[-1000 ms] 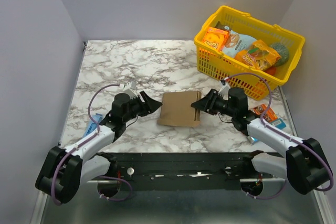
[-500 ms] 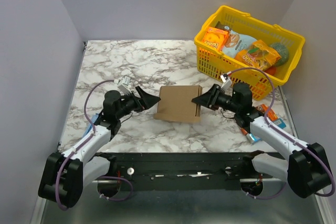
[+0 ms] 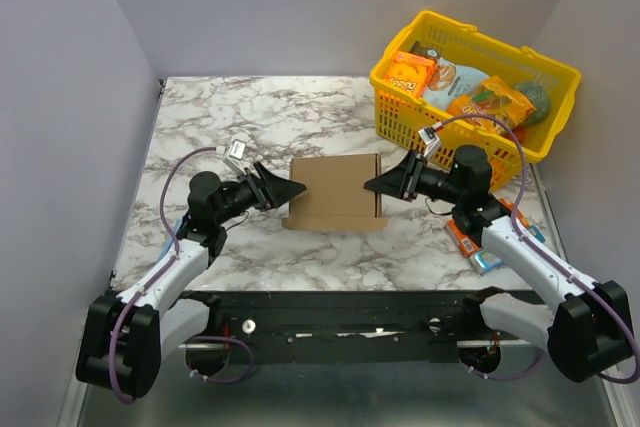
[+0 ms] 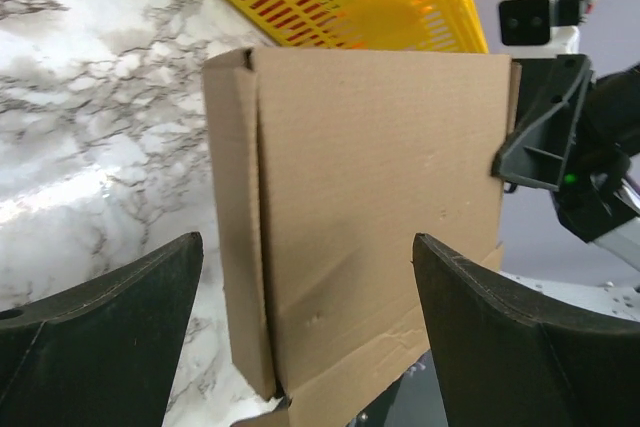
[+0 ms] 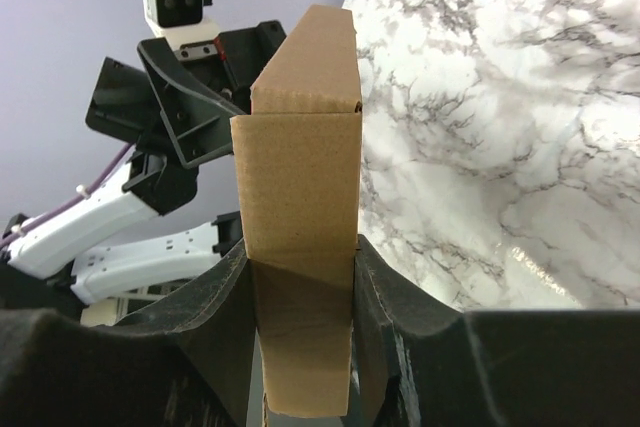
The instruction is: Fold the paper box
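Right fingers (image 5: 215, 327), partly closed, clamp the right edge of the brown box (image 3: 335, 190). Left fingers (image 4: 100, 327) are spread wide to either side of its left edge and grip nothing. The box is held up over mid-table (image 3: 250, 117), with bare marble open to its left and rear, a yellow basket (image 3: 440, 137) near at right rear, and snack packs (image 3: 470, 242) beside the right arm. Against a second ago: the left fingers, then narrower at the box's left edge, have opened and risen, and the box has shifted rearward and slightly left with the right arm.
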